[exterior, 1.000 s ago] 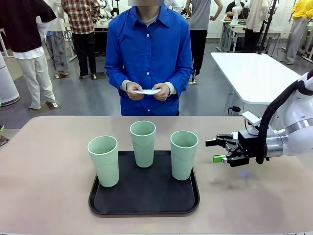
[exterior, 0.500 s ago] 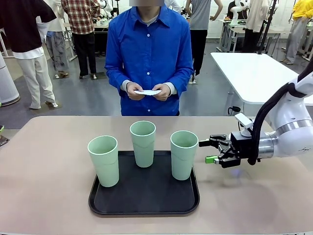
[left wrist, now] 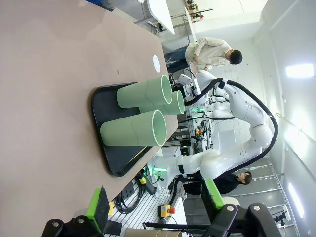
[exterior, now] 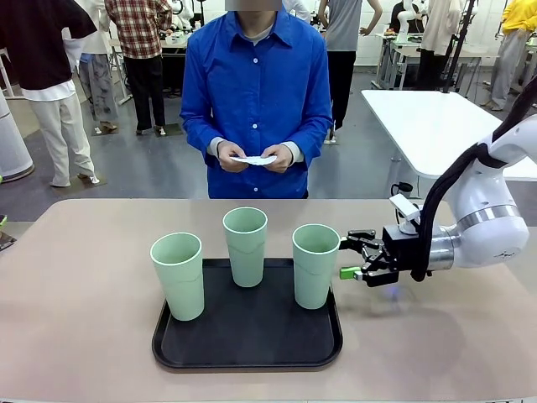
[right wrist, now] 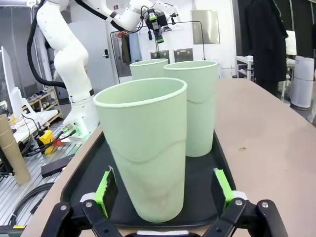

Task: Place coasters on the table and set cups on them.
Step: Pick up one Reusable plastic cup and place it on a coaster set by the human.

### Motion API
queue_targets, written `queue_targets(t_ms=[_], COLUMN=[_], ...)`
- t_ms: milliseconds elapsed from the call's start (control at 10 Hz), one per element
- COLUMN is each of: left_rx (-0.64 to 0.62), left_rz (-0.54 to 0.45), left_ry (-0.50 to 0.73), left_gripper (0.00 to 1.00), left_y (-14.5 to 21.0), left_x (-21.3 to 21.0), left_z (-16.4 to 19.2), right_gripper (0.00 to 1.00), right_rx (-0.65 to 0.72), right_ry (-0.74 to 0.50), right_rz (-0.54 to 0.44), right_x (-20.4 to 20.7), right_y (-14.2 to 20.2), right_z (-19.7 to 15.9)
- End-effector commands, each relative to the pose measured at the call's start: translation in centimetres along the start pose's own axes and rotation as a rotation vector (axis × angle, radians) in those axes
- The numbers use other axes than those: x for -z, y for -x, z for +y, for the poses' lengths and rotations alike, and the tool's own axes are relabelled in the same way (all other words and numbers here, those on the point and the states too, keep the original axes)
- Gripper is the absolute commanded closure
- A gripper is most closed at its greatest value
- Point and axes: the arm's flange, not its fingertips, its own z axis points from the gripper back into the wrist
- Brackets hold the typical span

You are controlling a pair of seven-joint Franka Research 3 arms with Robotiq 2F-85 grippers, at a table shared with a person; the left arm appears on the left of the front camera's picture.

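Three cups stand upright on the black tray (exterior: 247, 363), which sits mid-table (exterior: 84, 319) close to the robot-side edge. The left cup (exterior: 178, 277) is by the tray's left edge, the middle cup (exterior: 245, 243) at its far edge, and the right cup (exterior: 315, 264) by its right edge. None of them touch.

The right gripper (exterior: 347, 258) is level with the right cup, just off the tray's right edge, pointing at the cup's side. Its fingers are spread wide. In the right wrist view that cup sits centred between the green pads (right wrist: 106, 190); I can't tell if there is contact.

The coasters (exterior: 253, 158) are a thin white stack held in both of the person's hands (exterior: 228, 155) beyond the far edge, well apart from both grippers.

The left gripper (left wrist: 155, 202) has its fingers apart and nothing between them. It is over the table off the tray's left side, well apart from the cups.
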Motion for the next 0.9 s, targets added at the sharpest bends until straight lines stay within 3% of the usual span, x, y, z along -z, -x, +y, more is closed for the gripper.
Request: queue_targets(t_ms=[0,800], left_rx=[0.006,0.006], left_rz=[-0.003,-0.003], left_ry=[0.009,0.009], left_gripper=[0.0,0.0], left_y=[0.07,0.07], left_x=[-0.08,-0.08], left_z=[-0.1,-0.1], right_gripper=[0.0,0.0], right_rx=[-0.022,-0.003], right_ry=[0.035,-0.059], right_rz=[-0.009,0.011], right_x=[0.87,1.64], right_y=[0.62,1.11], right_z=[-0.82,-0.81])
